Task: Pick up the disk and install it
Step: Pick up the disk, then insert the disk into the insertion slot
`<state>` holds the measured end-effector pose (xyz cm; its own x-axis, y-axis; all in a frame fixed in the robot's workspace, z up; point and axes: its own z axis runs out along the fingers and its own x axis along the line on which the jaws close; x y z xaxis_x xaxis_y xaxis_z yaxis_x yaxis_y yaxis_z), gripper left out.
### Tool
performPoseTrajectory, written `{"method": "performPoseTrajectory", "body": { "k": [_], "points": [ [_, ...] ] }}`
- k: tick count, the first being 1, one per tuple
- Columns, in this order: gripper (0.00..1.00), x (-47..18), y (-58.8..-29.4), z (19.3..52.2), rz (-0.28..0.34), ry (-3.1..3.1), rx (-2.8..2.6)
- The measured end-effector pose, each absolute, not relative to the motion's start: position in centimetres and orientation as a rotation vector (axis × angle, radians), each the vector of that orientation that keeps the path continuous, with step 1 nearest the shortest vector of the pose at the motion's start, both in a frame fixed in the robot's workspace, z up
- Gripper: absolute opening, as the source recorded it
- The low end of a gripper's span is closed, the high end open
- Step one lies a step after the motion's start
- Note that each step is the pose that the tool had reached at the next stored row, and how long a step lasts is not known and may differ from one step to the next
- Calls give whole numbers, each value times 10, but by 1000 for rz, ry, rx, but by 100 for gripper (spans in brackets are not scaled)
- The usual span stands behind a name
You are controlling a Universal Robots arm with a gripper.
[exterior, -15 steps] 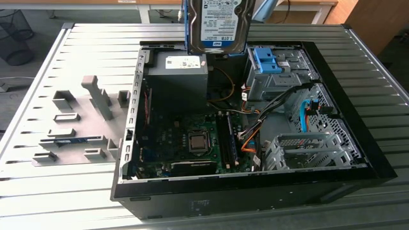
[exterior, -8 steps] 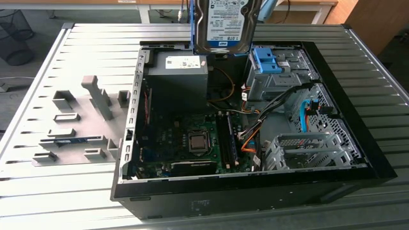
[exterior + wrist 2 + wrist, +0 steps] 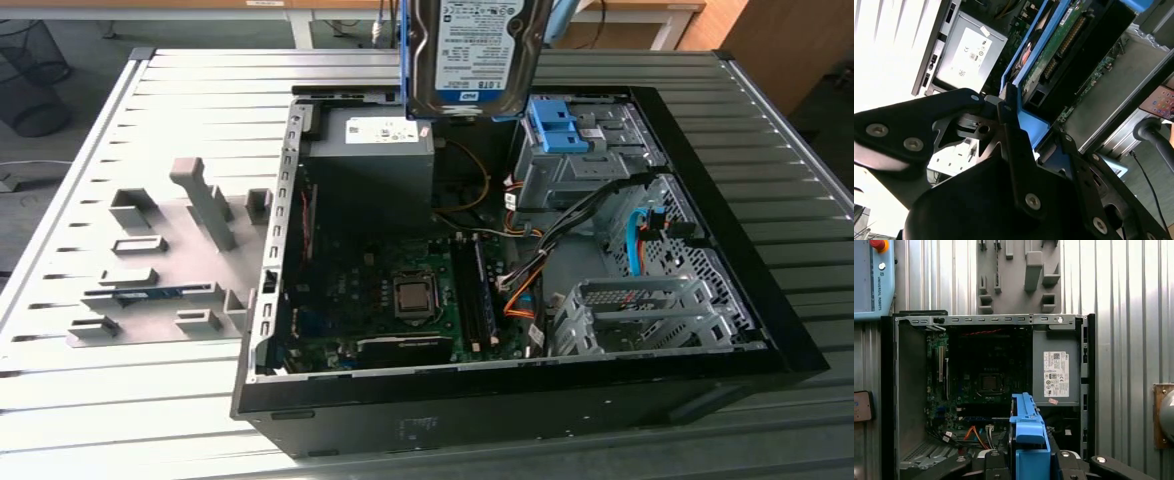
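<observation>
Ten entries, largest first, each placed against the computer case, which lies open on its side.

Table: slatted metal, under the case.
Fixture plate: grey, with upright blocks, beside the case on the exterior view's left.
Power-supply box: grey, with a white sticker, in a far corner of the case.
Motherboard: on the case floor, next to the box.
Drive cage: perforated silver metal, inside the case at the exterior view's right.
Disk: silver drive in a blue caddy, hanging upright above the case's far edge, clear of everything inside. We judge it rigid, dense for its bulk and sensitive to shock. Its circuit board lies bare in the second wrist view, so the plastic caddy rails are the place to grip, not the faces.
Bare blue bracket: inside the case by its far wall, just below the disk in the exterior view. We think it could snag a descending drive.
Gripper: fingers pressed onto the caddy's end from both sides, pinching the disk.
Cables: a blue lead and orange wires — loose inside the case between cage and motherboard, likely in the way.
</observation>
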<state>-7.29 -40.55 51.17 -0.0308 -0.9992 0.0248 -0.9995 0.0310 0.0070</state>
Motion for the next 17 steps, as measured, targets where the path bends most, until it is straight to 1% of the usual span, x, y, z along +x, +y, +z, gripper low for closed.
{"method": "performPoseTrajectory", "body": {
  "k": [17],
  "points": [
    [37, -73, -409, 512, 19, -2240, 2171]
  ]
}}
